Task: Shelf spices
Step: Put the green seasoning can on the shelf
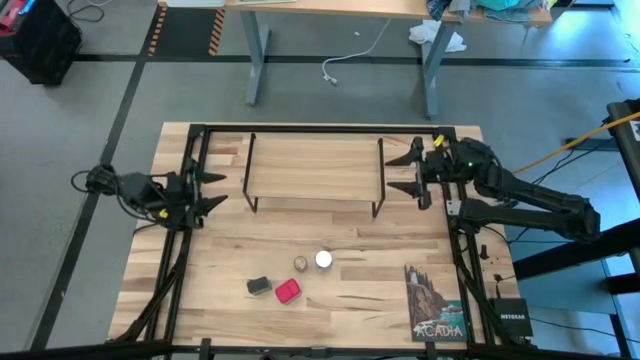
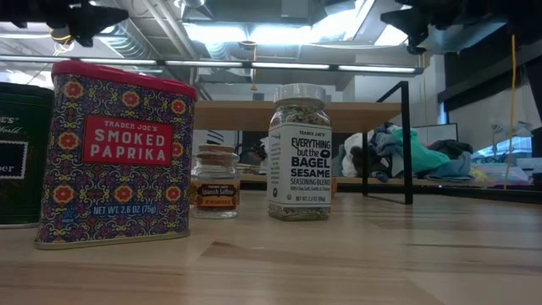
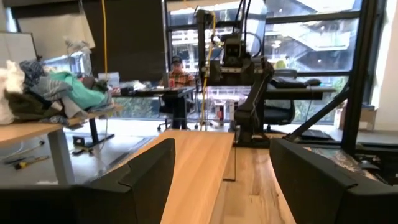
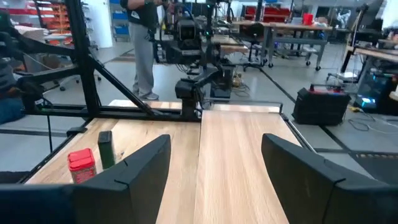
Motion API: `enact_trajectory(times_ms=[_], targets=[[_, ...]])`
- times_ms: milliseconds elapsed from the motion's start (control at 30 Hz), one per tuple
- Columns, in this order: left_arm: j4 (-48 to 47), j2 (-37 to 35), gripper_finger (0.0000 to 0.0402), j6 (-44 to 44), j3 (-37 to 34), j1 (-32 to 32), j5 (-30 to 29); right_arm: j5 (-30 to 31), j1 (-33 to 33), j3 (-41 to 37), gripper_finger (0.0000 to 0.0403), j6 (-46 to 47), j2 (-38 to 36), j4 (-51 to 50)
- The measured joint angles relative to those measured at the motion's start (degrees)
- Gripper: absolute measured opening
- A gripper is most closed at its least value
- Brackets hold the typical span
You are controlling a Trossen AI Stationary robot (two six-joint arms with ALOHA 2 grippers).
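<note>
The shelf stood empty toward the far side of the counter, between the two arms. The left gripper waited just off its left end with its jaws apart and nothing between them. The right gripper waited just off the shelf's right end, jaws likewise spread and empty. All four spices sat clustered near the front of the counter, well apart from the shelf: the dark tin at the left, the red tin just beside it, then the small tan jar and the white-capped jar side by side slightly farther back. A postcard lay flat near the counter's right front corner.
</note>
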Motion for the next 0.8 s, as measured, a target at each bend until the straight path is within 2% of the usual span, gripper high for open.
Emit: enact_trajectory(times_ms=[267, 467, 600, 800], targets=[[0.57, 0.00, 0.0255, -2.29, -2.55, 1.79, 2.61, -0.74, 0.13, -0.06, 0.0260, -0.61, 0.19, 1.66], [6.24, 0.02, 0.0255, -1.96, -7.65, 3.41, 4.52, -0.52, 0.13, -5.47, 0.0260, -0.29, 0.19, 10.22], [6.04, 0.02, 0.0255, -2.31, -7.96, 4.70, 5.53, 2.13, 0.13, -7.22, 0.0260, -0.15, 0.19, 10.50], [5.18, 0.02, 0.0255, -2.72, -7.96, 6.32, 6.98, 1.14, 0.17, -7.65, 0.0260, -0.35, 0.19, 10.95]])
